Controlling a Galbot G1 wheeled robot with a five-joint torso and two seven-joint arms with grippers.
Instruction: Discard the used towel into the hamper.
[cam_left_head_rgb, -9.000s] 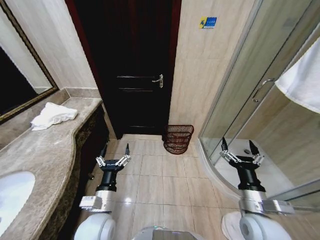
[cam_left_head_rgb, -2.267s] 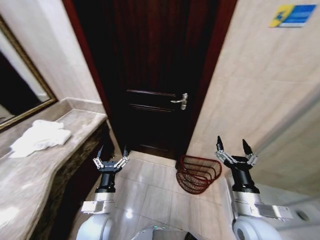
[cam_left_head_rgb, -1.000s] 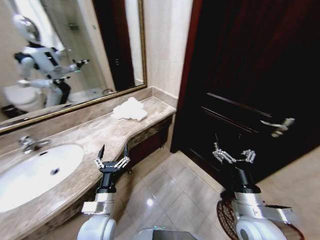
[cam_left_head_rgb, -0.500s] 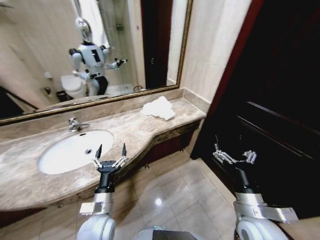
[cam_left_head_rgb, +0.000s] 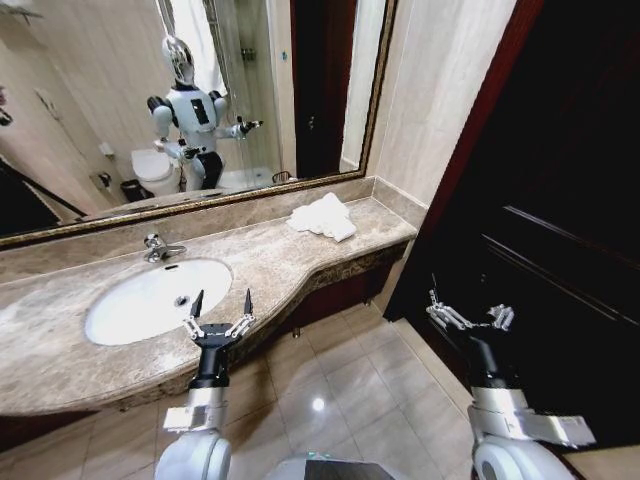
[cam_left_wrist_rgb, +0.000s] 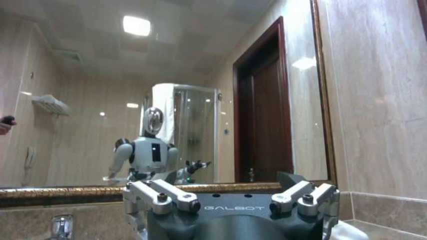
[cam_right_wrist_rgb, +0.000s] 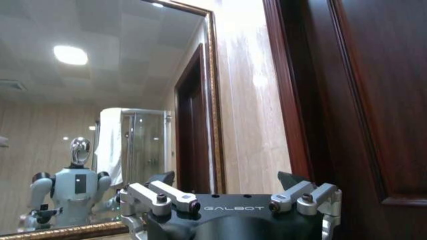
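The towel (cam_left_head_rgb: 322, 217) lies on the table (cam_left_head_rgb: 270, 265), ahead and right of the left gripper (cam_left_head_rgb: 219, 310), the nearer one. Both the left gripper and the right gripper (cam_left_head_rgb: 468, 312) hold their jaws wide open and empty.

Left gripper (cam_left_wrist_rgb: 230, 200) is facing the mirror (cam_left_wrist_rgb: 167, 100), fingers (cam_left_wrist_rgb: 170, 195) spread apart, holding nothing. Mirror is reflecting the robot (cam_left_wrist_rgb: 152, 157) with arms out, a glass shower enclosure (cam_left_wrist_rgb: 193, 135) behind it, a dark doorway (cam_left_wrist_rgb: 263, 115) beside that, and a ceiling light (cam_left_wrist_rgb: 137, 25). Gold mirror frame (cam_left_wrist_rgb: 320, 95) is bordering a beige tiled wall (cam_left_wrist_rgb: 373, 100). Faucet (cam_left_wrist_rgb: 61, 227) is sitting below the mirror.
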